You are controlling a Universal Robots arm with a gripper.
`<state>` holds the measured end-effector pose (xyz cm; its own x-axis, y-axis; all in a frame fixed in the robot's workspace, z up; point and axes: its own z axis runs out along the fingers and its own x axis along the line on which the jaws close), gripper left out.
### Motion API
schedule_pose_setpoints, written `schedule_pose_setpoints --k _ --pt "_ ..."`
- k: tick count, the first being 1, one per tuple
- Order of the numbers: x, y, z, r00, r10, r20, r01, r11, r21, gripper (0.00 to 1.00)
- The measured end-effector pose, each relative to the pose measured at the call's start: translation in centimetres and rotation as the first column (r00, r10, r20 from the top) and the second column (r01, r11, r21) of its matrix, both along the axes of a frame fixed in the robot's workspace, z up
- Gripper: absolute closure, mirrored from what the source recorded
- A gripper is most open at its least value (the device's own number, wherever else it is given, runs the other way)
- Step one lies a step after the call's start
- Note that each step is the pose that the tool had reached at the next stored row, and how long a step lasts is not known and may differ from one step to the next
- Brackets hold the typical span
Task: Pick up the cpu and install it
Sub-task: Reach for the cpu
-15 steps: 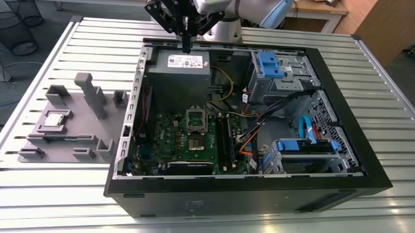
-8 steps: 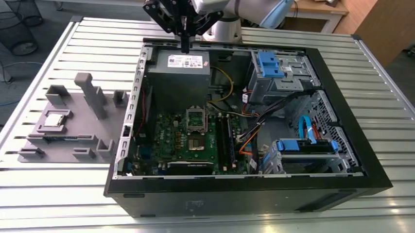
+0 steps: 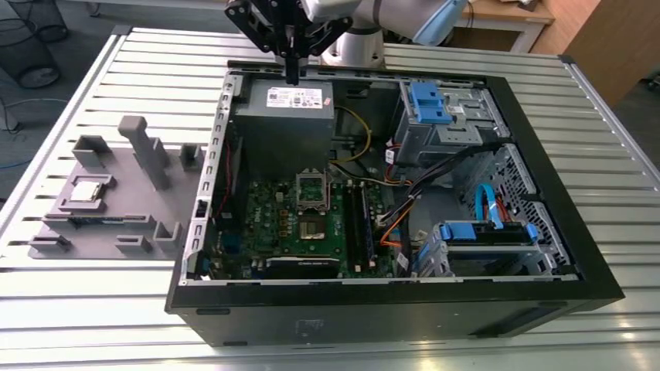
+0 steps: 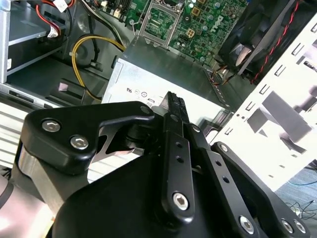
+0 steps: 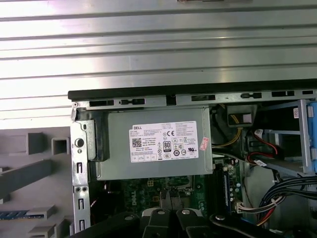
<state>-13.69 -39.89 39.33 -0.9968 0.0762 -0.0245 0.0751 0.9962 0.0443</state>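
One small flat square chip with a pale silver-grey metal top, the cpu [image 3: 89, 188], lies in a square recess of the matte grey plastic fixture block [image 3: 139, 220] at the exterior view's left. It is outside the open black steel computer case [image 3: 392, 309] and well apart from the black metal gripper [image 3: 293, 76]. Inside the case, the green circuit board [image 3: 270, 224] carries a dark rectangular metal socket frame [image 3: 312, 188] near its middle. The gripper hangs above the smooth grey sheet-metal power supply box [image 3: 280, 124] at the case's far edge. In the second wrist view its slim bolted fingers [image 4: 176, 116] are pressed together with nothing between them. Case and fixture rest on a ribbed table of pale aluminium slats [image 3: 103, 325]. Beyond it are a grey floor [image 3: 21, 100], a dark wire basket [image 3: 36, 54] and a wooden desk [image 3: 515, 15].
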Motion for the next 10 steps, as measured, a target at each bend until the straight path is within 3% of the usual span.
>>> schedule_pose_setpoints --k 10 --pt "-0.49 0.00 0.00 1.0000 0.000 0.0000 0.000 1.0000 0.0000 0.90"
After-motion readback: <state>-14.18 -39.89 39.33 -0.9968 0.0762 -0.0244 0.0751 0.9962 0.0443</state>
